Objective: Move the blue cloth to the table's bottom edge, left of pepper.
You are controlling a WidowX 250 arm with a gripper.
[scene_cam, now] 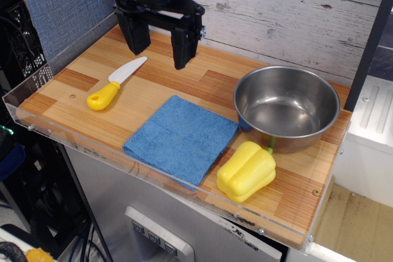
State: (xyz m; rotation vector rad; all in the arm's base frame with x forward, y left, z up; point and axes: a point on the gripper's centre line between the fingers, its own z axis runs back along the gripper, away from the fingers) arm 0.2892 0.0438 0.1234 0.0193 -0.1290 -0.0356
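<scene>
The blue cloth [181, 139] lies flat near the front edge of the wooden table [67, 84], its near corner at the clear rim. The yellow pepper [246, 170] lies on its side just right of the cloth, by the front edge. My gripper [158, 52] hangs open and empty well above the table's back part, behind and above the cloth, with its two black fingers [182, 47] pointing down.
A steel bowl [287, 107] stands at the right, touching the pepper's stem side. A toy knife [115, 83] with a yellow handle lies at the left. A clear acrylic rim [92, 145] runs along the table's edges. A grey panel and a plank wall stand behind.
</scene>
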